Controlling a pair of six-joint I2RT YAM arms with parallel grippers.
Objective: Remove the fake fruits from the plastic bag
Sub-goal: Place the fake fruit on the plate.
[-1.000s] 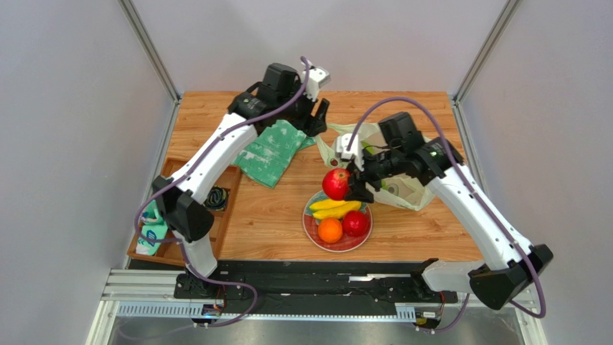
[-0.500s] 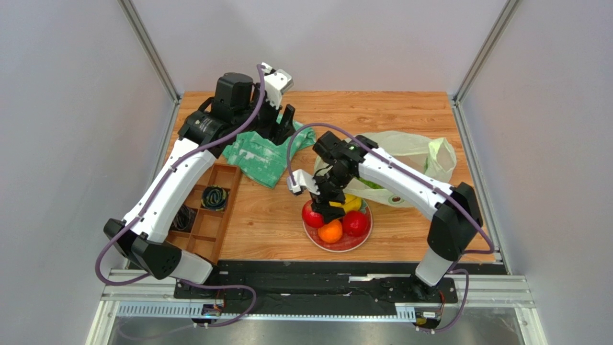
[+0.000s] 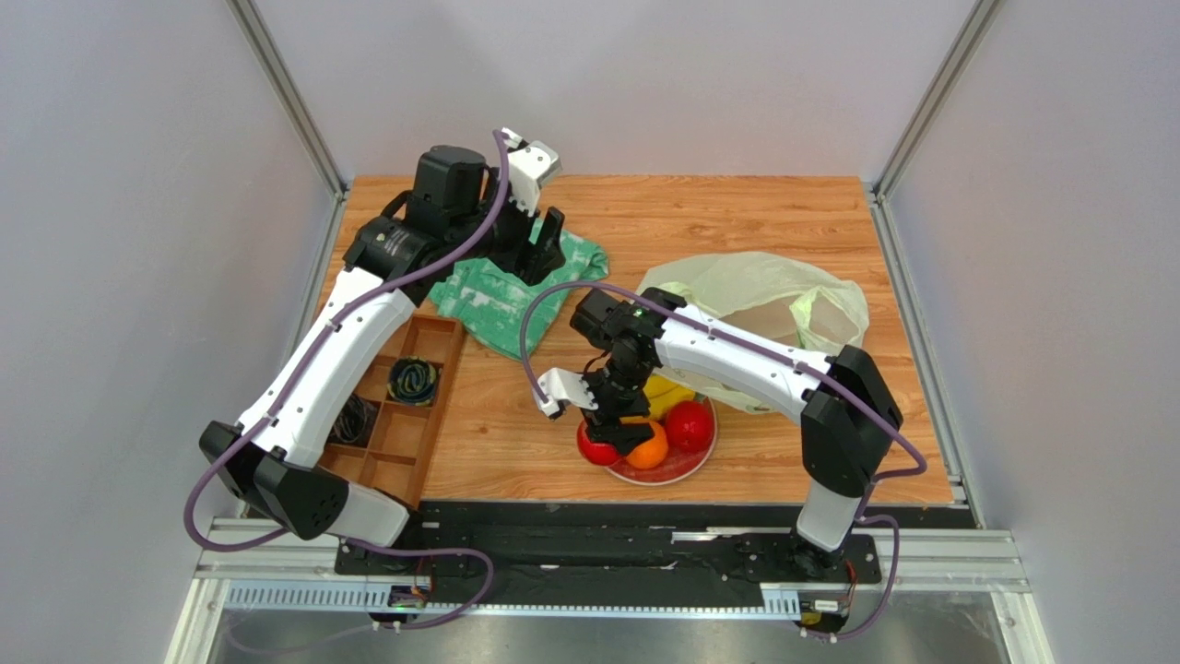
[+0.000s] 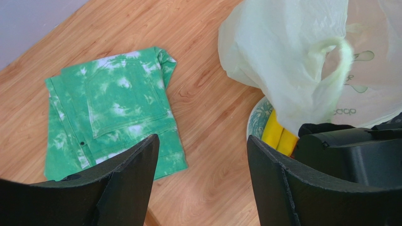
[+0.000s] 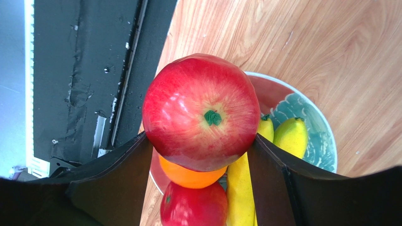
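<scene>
A red apple [image 5: 201, 111] is clamped in the right gripper [image 5: 200, 143] just over the plate [image 5: 309, 117], which holds an orange [image 5: 188, 176], bananas [image 5: 240, 188] and another red fruit [image 5: 193, 207]. The plastic bag [image 3: 755, 298] lies behind it, contents unclear. The left gripper [image 4: 203, 155] gapes empty above the cloth [image 4: 118, 103].

Not much to read from my end. The only lettering I can spot is a small dark green print [image 4: 343, 112] on the plastic bag [image 4: 292, 52], low on the bag's side below its loop handle, and it's too blurry to make out.
</scene>
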